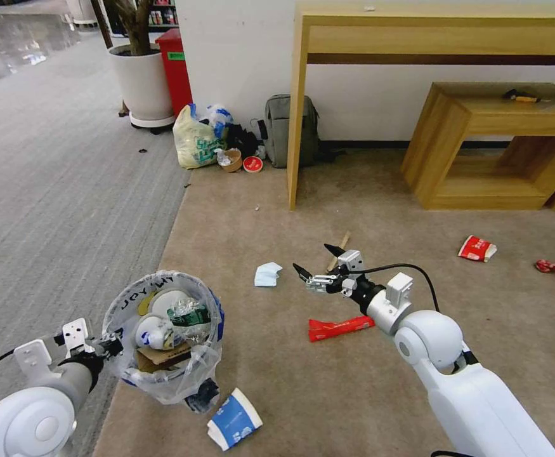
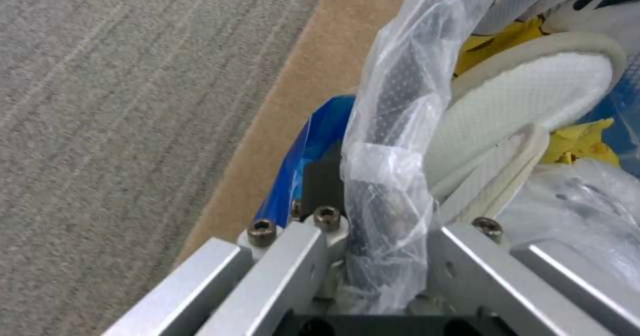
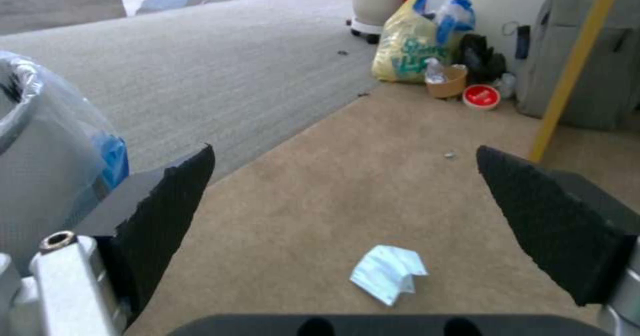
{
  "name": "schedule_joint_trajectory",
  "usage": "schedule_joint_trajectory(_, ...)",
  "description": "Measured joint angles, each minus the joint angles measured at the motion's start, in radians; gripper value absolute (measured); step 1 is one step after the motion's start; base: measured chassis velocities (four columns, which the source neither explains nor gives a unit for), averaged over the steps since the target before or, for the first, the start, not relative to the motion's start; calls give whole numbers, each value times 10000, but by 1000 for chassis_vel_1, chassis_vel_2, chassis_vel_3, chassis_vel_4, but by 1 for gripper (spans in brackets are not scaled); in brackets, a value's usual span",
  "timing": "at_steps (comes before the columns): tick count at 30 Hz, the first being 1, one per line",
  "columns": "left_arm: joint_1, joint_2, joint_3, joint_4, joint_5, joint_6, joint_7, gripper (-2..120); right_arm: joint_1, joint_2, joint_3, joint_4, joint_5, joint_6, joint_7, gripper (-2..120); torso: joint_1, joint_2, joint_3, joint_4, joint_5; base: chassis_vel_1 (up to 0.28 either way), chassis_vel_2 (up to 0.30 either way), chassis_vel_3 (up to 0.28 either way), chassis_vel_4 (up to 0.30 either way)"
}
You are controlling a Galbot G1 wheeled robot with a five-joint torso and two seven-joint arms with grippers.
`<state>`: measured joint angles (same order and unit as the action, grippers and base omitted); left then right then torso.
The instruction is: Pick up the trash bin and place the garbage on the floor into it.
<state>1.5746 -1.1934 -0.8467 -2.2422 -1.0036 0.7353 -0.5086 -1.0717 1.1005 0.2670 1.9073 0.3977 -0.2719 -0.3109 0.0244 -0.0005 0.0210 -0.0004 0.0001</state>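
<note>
Near the beige carpet's (image 1: pixel 277 381) left edge, the left gripper (image 1: pixel 109 346) clamps the trash bin's (image 1: pixel 163 336) rim; the right gripper (image 1: pixel 318 263), fingers apart, hovers near the tissue (image 1: pixel 267 274), probably the next pick, needing a descent.

Carpeted office: wooden desk (image 1: pixel 442 38), backpack (image 1: pixel 290 130)

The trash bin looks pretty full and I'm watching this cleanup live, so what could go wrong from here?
The trash bin hangs by its rim from the left gripper, shut on bag film and rim; it might slip. A slipper and a bottle already crowd it, so more garbage could spill. The open right gripper may miss the flat tissue.
</note>
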Motion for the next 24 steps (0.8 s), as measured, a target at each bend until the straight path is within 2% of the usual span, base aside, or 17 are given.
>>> schedule_joint_trajectory(8,-90,47,-28,100,-19,0,0,0,-51,-25,-205,-63,-58,3,-97,100,0,0,-1,1,-5,135,132,-128,-125)
schedule_joint_trajectory(13,-110,50,-37,138,-25,0,5,0,-72,-308,-350,-283,58,16,-501,100,0,1,-1,1,-3,123,112,-115,-98)
schedule_joint_trajectory(15,-111,50,-61,157,-29,0,10,0,119,-773,-666,-634,419,188,-1044,100,0,0,-1,2,-3,41,30,-9,-27)
schedule_joint_trajectory(17,-110,49,-68,157,-31,0,12,0,215,-929,-800,-781,505,292,-1221,100,0,0,0,1,-3,0,0,0,0)
schedule_joint_trajectory(18,-105,48,-81,157,-39,0,18,0,471,-1204,-1111,-1160,624,502,-1750,100,0,0,0,0,0,0,0,0,0)
schedule_joint_trajectory(19,-105,48,-81,157,-39,0,18,0,471,-1204,-1111,-1160,624,502,-1750,100,0,0,0,0,0,0,0,0,0)
schedule_joint_trajectory(22,-55,17,-111,114,-50,0,21,0,1074,-1586,-1897,-2285,648,974,-3095,100,0,0,0,-1,-1,0,0,0,0)
schedule_joint_trajectory(23,-55,17,-111,114,-50,0,21,0,1074,-1586,-1897,-2285,648,974,-3095,100,0,0,0,-1,-1,0,0,0,0)
schedule_joint_trajectory(24,-35,7,-129,96,-47,0,21,0,1221,-1620,-2112,-2694,473,1129,-3540,100,1,0,0,1,-1,0,0,0,0)
